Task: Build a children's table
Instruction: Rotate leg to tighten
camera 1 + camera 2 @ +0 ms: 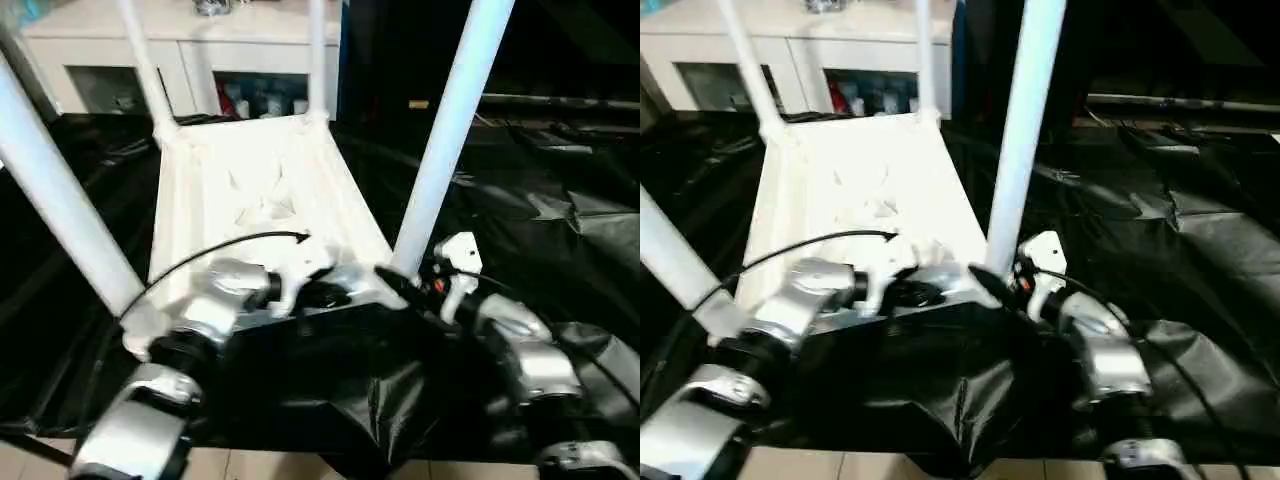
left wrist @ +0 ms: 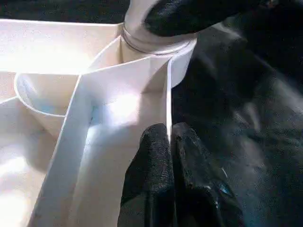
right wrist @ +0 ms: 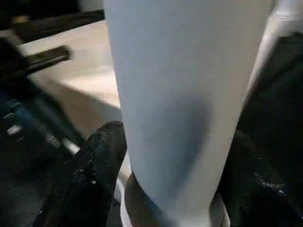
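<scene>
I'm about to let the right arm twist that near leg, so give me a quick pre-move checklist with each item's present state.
1. All four legs stand in the tabletop sockets: ok.
2. Right gripper straddles the near right leg: ok.
3. Its fingers press on that leg: ok.
4. Left gripper pinches the tabletop's edge wall, bracing it: ok.
5. Leg fully seated in its socket: cannot tell.

A black sheet (image 1: 560, 230) is draped over the work surface, with creases and glossy folds visible across it. Its near edge hangs over a light tiled floor (image 1: 260, 465). A white cabinet (image 1: 180, 45) is positioned behind the work surface. Open compartments are set into the cabinet front, and small coloured items (image 1: 262, 100) are stored in one of them; they cannot be identified.
</scene>
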